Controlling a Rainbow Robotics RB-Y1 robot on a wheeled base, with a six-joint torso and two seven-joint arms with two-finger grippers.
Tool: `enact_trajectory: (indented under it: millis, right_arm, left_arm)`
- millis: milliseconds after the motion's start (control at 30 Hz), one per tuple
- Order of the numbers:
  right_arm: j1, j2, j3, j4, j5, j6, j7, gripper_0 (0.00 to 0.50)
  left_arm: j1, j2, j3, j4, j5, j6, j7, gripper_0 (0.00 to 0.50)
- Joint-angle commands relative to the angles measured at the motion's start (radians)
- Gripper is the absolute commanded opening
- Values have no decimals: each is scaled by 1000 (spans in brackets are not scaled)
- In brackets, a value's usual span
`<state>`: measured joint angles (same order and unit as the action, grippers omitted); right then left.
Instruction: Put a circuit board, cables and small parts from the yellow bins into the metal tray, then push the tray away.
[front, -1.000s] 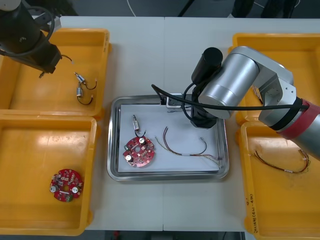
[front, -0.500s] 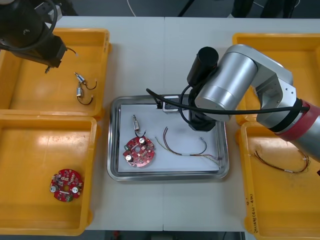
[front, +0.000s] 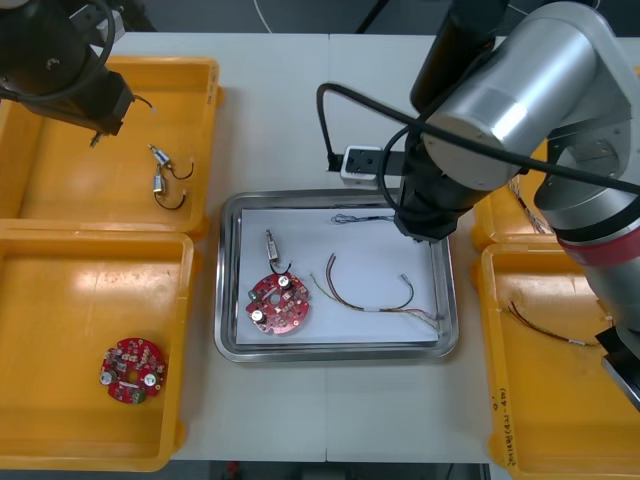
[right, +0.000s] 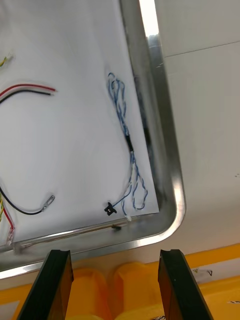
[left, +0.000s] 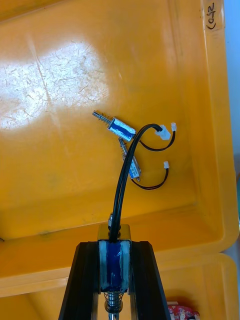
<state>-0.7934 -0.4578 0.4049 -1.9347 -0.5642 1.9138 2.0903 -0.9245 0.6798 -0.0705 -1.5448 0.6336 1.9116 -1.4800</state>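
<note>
Yellow plastic first: your far left bin (front: 60, 200) holds two loose small metal parts (front: 160, 170) with black leads, the near left bin (front: 80, 290) a round red circuit board (front: 130, 371), and the near right bin (front: 540, 400) a thin red and yellow cable (front: 560, 330). Between them the metal tray (front: 226, 290), white inside, carries a second circuit board (front: 277, 302) at its near left and a red, yellow and black cable (front: 370, 295) just right of that board. A twisted blue and white cable (right: 129, 145) lies by the tray's far right corner, and one small metal part (front: 271, 245) lies just beyond the board. Your right gripper (right: 115, 260) hangs over that far right corner, fingers wide apart with nothing between them. Your left gripper (left: 114, 247) sits above the far left bin, clamped on a blue-bodied small metal part (left: 113, 267) whose black lead arches away from the fingers. Black handwriting (left: 212, 14) marks the far left bin's rim and another scrawl (front: 503, 428) the near right bin's rim; you can't read either.
</note>
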Motion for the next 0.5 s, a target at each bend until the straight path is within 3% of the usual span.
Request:
enact_trajectory:
  millis: [33, 167, 500]
  right_arm:
    - [49, 11, -132, -93, 15, 6, -26, 500]
    - [97, -16, -229, -161, 18, 6, -36, 500]
    - [237, -104, -477, -199, -100, 6, -95, 500]
  left_arm:
    - [3, 1, 29, -35, 9, 8, 101, 0]
    - [3, -14, 29, -46, 6, 8, 119, 3]
    - [1, -92, 12, -163, 9, 8, 273, 0]
